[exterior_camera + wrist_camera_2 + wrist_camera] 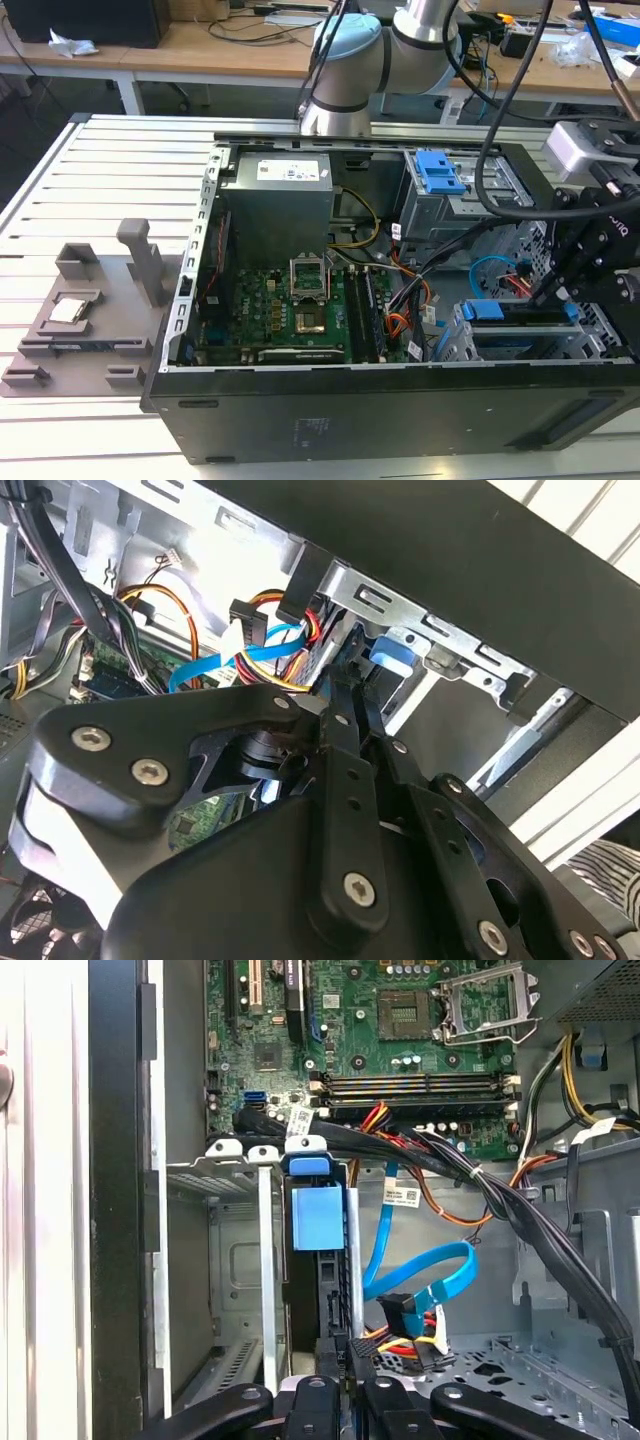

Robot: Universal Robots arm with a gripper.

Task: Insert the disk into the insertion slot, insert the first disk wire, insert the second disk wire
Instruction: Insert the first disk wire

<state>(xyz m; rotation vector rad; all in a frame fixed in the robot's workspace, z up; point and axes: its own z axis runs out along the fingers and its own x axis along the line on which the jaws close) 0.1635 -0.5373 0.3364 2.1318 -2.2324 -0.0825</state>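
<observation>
we see the disk [485, 310] seated in the slot [452, 345], at four o'clock in the exterior view, gripper [553, 290] clenched at the disk's three o'clock end, grasp unclear to us, blue wire [490, 270] near

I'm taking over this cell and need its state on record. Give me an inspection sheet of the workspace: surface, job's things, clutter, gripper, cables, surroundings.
Surface: slatted metal table carrying an open computer case.
Job's things: disk sits in the insertion slot, blue carrier end showing.
Clutter: grey fixture tray at the exterior view's left of the case.
Gripper: gripper low inside the case at the disk's end, beside black cable plugs.
Cables: blue flat cable loops loose; red, yellow and black wires reach the plugs; whether they are plugged in cannot be told.
Surroundings: wooden benches behind the table.
</observation>
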